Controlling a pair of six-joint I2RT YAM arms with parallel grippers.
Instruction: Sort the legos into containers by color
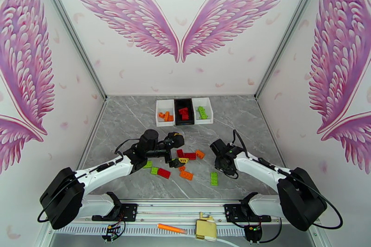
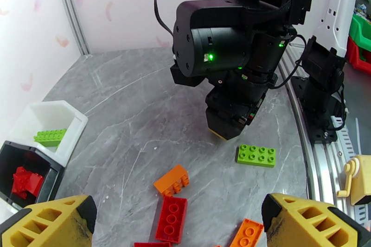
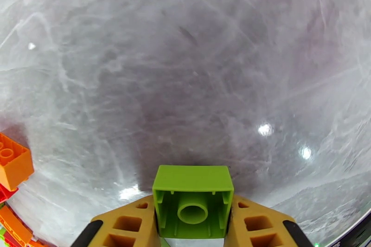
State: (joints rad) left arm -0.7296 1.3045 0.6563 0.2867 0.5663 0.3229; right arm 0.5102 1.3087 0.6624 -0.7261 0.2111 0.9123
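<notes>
Three containers stand in a row at the back: a white bin (image 1: 165,112) with orange legos, a black bin (image 1: 184,111) with red ones, and a white bin (image 1: 202,110) with a green one. Loose legos lie mid-table: red (image 1: 185,154), orange (image 1: 200,154), a second red (image 1: 163,173), a second orange (image 1: 186,174) and green (image 1: 214,178). My left gripper (image 1: 180,151) hangs open over the red bricks, its yellow fingers (image 2: 51,222) wide apart. My right gripper (image 3: 193,213) points down at the table, shut on a small green lego (image 3: 193,199).
Two small green bricks (image 1: 151,167) lie under the left arm. An orange marker pen (image 1: 171,228) and a yellow clamp (image 1: 205,229) rest on the front rail. Walls enclose the table on three sides. The long green brick (image 2: 256,155) sits just beside the right gripper (image 2: 227,125).
</notes>
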